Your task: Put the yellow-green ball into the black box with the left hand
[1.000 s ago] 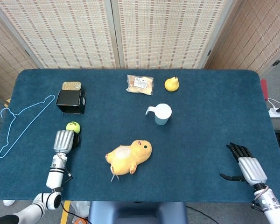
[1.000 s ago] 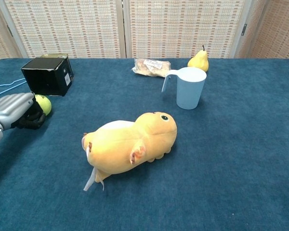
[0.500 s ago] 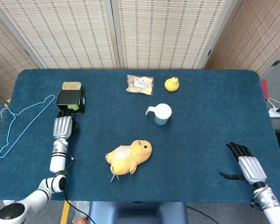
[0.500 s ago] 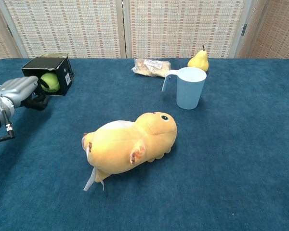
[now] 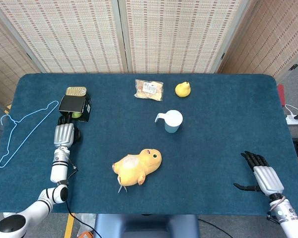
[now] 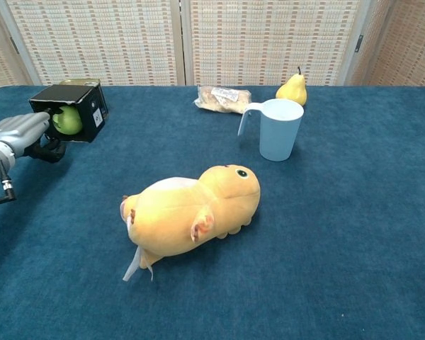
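The yellow-green ball [image 5: 76, 115] [image 6: 68, 120] sits at the mouth of the black box [image 5: 73, 103] [image 6: 85, 108], which lies at the table's left with its open side toward me. My left hand [image 5: 64, 133] [image 6: 18, 134] reaches up to that opening, and its fingers [image 6: 41, 125] hold the ball against the box front. How far the ball is inside the box I cannot tell. My right hand [image 5: 263, 176] rests near the table's front right corner, fingers spread and holding nothing; the chest view does not show it.
A tin can [image 5: 76, 91] stands just behind the box. A light blue hanger [image 5: 25, 130] lies left of my left arm. A yellow plush toy [image 5: 137, 166] [image 6: 191, 216], a pale blue cup [image 5: 172, 120] [image 6: 279, 129], a pear [image 5: 183, 89] and a snack packet [image 5: 149, 89] occupy the middle.
My left hand has carried the ball away from me, from the bare cloth up to the box opening. Over the last half second it shifted slightly left. The right hand stayed still.
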Robot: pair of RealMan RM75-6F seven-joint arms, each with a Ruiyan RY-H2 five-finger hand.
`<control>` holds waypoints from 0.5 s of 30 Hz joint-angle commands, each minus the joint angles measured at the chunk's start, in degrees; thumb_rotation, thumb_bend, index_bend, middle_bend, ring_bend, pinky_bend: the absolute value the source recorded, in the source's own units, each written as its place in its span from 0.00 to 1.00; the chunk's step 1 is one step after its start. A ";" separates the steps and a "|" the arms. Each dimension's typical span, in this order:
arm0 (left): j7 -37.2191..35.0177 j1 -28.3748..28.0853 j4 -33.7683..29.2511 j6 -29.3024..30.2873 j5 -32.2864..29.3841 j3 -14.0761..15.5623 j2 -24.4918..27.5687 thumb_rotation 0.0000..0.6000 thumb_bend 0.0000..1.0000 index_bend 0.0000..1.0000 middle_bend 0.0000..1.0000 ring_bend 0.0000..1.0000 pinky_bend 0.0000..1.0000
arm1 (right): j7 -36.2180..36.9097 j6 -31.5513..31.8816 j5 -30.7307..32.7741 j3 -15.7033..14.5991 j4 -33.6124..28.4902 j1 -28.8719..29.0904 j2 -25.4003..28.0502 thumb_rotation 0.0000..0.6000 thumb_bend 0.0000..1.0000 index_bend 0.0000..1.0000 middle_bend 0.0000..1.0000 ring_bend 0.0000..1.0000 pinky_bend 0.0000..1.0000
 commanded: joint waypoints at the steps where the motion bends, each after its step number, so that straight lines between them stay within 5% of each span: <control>1: 0.19 0.02 -0.50 0.35 -0.10 0.14 0.30 0.42 0.52 0.00 0.00 0.00 0.00 | 0.13 0.01 -0.05 -0.02 0.12 0.01 0.00 0.76 0.00 0.00 0.00 0.00 0.00; 15: 0.96 2.16 -5.40 3.90 0.14 1.64 2.93 0.42 0.52 0.00 0.00 0.00 0.00 | 0.57 0.44 -0.73 -0.31 0.03 -0.06 0.20 0.76 0.00 0.00 0.00 0.00 0.00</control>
